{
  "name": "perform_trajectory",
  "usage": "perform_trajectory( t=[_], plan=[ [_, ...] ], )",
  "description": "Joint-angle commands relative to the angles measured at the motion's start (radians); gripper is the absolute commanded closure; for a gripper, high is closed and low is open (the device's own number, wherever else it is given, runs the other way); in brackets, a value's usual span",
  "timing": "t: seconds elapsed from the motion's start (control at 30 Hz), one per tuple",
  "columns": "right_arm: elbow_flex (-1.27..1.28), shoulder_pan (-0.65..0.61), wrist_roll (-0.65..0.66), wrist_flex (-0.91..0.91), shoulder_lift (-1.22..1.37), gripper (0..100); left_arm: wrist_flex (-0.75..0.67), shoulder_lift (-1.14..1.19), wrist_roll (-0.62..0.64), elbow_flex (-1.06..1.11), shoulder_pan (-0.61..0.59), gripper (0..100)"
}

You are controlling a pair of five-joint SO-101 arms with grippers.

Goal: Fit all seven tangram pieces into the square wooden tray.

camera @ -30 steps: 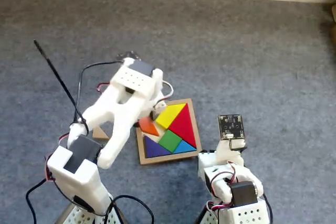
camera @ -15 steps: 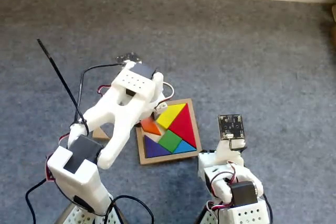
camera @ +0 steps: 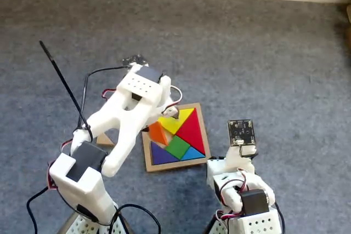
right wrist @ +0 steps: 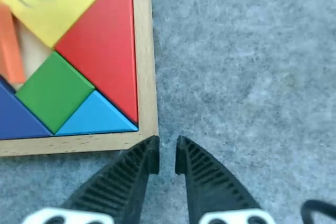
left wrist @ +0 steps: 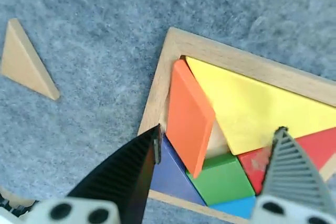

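Observation:
The square wooden tray (camera: 201, 114) holds yellow (left wrist: 252, 103), red (right wrist: 105, 45), green (left wrist: 223, 179), dark blue (left wrist: 168, 174) and light blue (right wrist: 94, 119) pieces. An orange parallelogram (left wrist: 189, 116) lies tilted in the tray's left part, one end up on the dark blue and green pieces and a bare wood gap beside it. My left gripper (left wrist: 218, 129) hangs open above it, its fingers either side of it and apart from it. A plain wooden triangle (left wrist: 26, 61) lies on the carpet left of the tray. My right gripper (right wrist: 164, 156) is shut, just off the tray's near right corner.
The tray rests on grey carpet. The left arm (camera: 126, 119) stretches over the tray's left edge and partly hides the wooden triangle (camera: 107, 138). The right arm (camera: 241, 190) is folded near its base. A thin black rod (camera: 60, 83) slants at the left.
The orange piece has shifted from the tray's left frame further into the tray and turned more upright. The left gripper has edged right. The right arm has not moved.

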Motion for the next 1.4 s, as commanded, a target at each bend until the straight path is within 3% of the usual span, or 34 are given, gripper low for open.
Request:
perform_trajectory(
  t=[0.0,0.4,0.53,0.63,1.1,1.23,1.37],
  plan=[
    [0.142,0.002,-0.003,0.01,-0.025,93.6,-0.002,-0.062,0.008,-0.005,-0.022,70],
    [0.142,0.002,-0.003,0.01,-0.025,93.6,0.029,-0.065,0.0,-0.028,-0.047,90],
    [0.142,0.002,-0.003,0.01,-0.025,93.6,0.172,-0.087,-0.06,-0.113,-0.127,96],
    [0.142,0.002,-0.003,0.01,-0.025,93.6,0.241,-0.16,-0.107,-0.13,-0.174,96],
    [0.142,0.005,-0.003,0.01,-0.025,93.6,0.238,-0.418,-0.199,0.156,-0.346,96],
    [0.142,0.005,-0.003,0.01,-0.025,93.6,0.16,-0.417,-0.261,0.269,-0.387,96],
    [0.142,0.005,-0.003,0.01,-0.025,93.6,-0.038,-0.417,-0.262,0.409,-0.424,96]
  ],
)
